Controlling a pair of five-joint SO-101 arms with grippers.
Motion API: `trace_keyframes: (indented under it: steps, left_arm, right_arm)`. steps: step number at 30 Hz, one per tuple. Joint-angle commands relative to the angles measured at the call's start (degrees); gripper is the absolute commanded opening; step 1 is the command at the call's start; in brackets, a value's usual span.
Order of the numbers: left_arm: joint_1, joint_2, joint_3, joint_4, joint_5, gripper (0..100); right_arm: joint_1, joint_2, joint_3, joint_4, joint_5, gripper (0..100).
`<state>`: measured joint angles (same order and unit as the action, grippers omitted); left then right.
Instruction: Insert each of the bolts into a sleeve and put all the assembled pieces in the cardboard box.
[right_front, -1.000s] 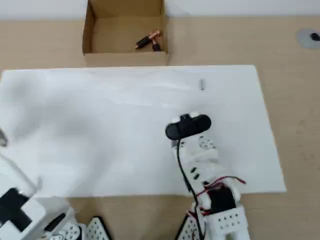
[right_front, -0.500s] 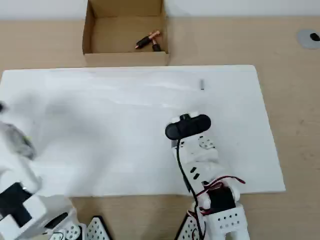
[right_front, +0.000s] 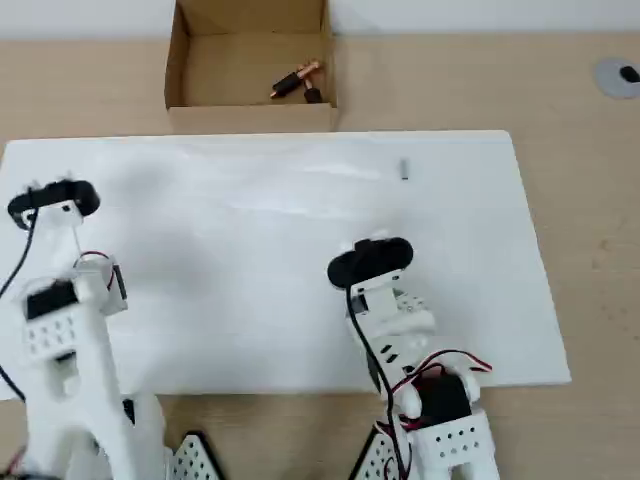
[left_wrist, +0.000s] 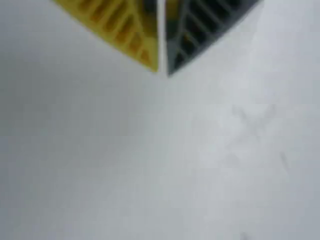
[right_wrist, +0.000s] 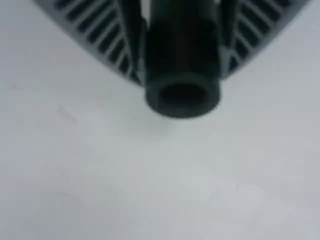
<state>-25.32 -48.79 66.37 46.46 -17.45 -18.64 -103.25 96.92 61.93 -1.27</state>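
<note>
Your right gripper (right_wrist: 182, 77) pinches a black sleeve (right_wrist: 182, 95), its open mouth poking past the tips. The small grey bolt (right_front: 404, 170) lies on the white sheet (right_front: 250, 250) beyond that arm, toward the box (right_front: 250, 118), its length pointing boxward. Your left gripper (left_wrist: 161, 67), pressed together and empty, hangs well apart, near the sheet's left edge.

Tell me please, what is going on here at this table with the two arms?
The right gripper is shut on a black sleeve, held over the white sheet. The left gripper is shut and empty, close above the same sheet. A small grey piece, perhaps a bolt, lies on the sheet's far side. Two assembled pieces already lie in the cardboard box.
</note>
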Motion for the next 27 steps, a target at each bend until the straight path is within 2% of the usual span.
trace_keyframes:
  steps: [1,8,10,14,18,27]
  left_arm:
    - [1.1,-12.5,7.3,-7.9,0.4,1]
    - [1.1,-30.5,28.7,-21.5,0.3,1]
    - [1.2,-34.8,31.3,-22.4,0.5,1]
    - [1.9,-40.7,31.1,-16.0,0.5,1]
    - [5.5,-44.4,31.1,-7.4,0.2,1]
    - [5.7,-50.8,31.0,0.5,0.2,1]
  right_arm:
    - [0.0,-6.7,-0.4,0.2,-0.2,1.0]
    - [0.0,-6.7,-0.4,0.2,-0.2,1.0]
    - [0.0,-6.7,-0.4,0.2,-0.2,1.0]
    - [0.0,-6.7,-0.4,0.2,-0.3,1.0]
    - [0.0,-6.7,-0.4,0.2,-0.3,1.0]
    - [0.0,-6.7,-0.4,0.2,-0.3,1.0]
